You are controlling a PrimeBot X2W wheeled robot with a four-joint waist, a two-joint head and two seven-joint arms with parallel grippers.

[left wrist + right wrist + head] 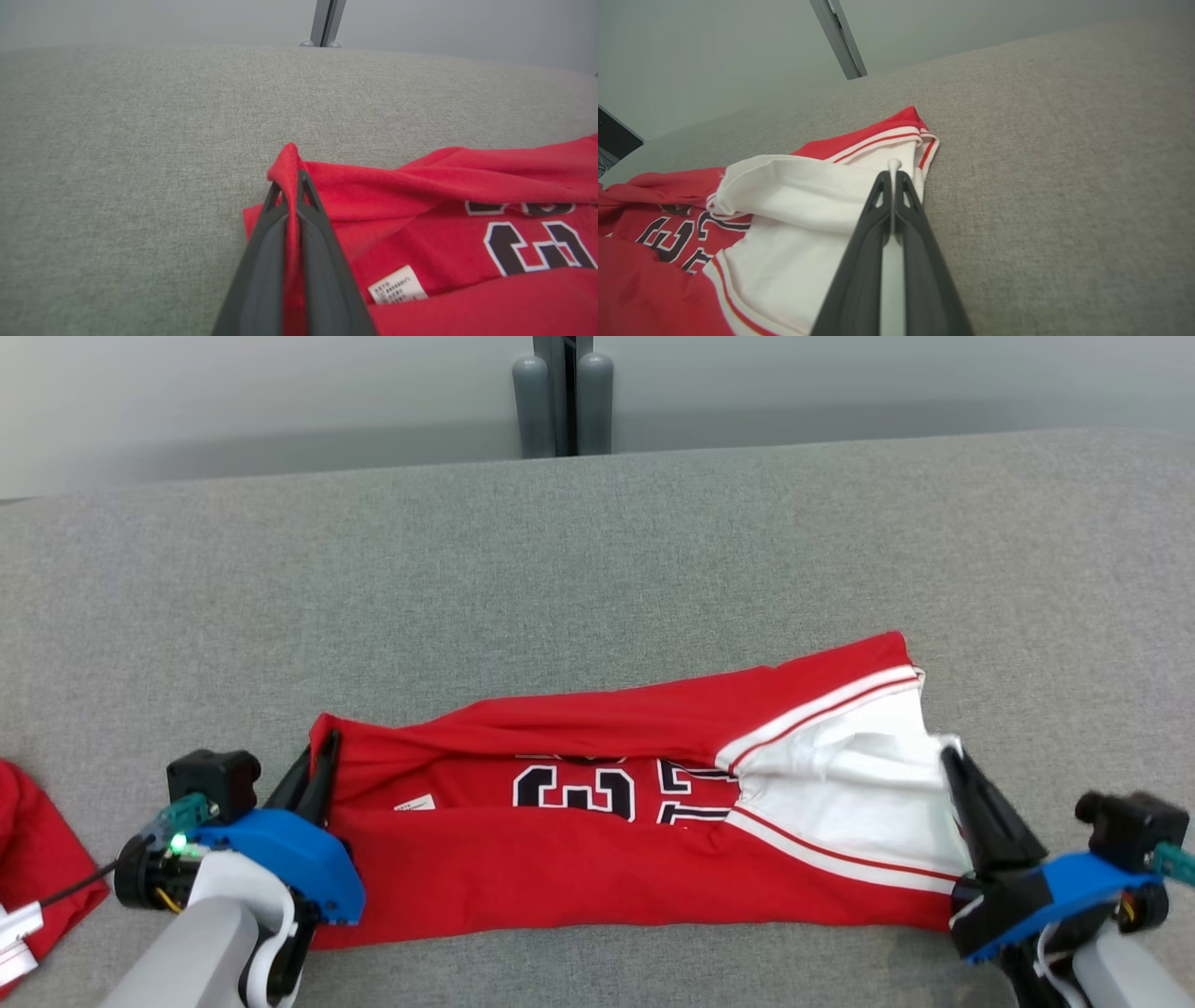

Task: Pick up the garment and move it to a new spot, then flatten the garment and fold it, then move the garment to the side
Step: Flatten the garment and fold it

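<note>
- The red garment [560, 877] is lying stretched across the lower middle of the head view on the grey fabric-covered tabletop [597, 569], folded lengthwise, with its far flap and near flap turning in toward the middle.
- Dark numerals with white outlines [574, 789] are showing in the gap between the two flaps, and a small white care label [415, 803] is sitting near the garment's left end.
- The left gripper [322, 756] is sitting at the lower left of the head view. In the left wrist view its fingers are pressing together on a raised fold of red cloth at the garment's edge [289, 182].
- The right gripper [954, 770] is sitting at the lower right of the head view, at the garment's right end, where a white panel with red stripes [840, 775] is lying open.
- In the right wrist view this gripper [893, 175] is clamping a thin edge of that white cloth [808, 196], with a small tuft poking out past the fingertips.
- Another red cloth [28, 840] is lying at the lower left edge of the head view, apart from the garment.
- A grey post [563, 392] is standing beyond the tabletop's far edge at the top centre.
</note>
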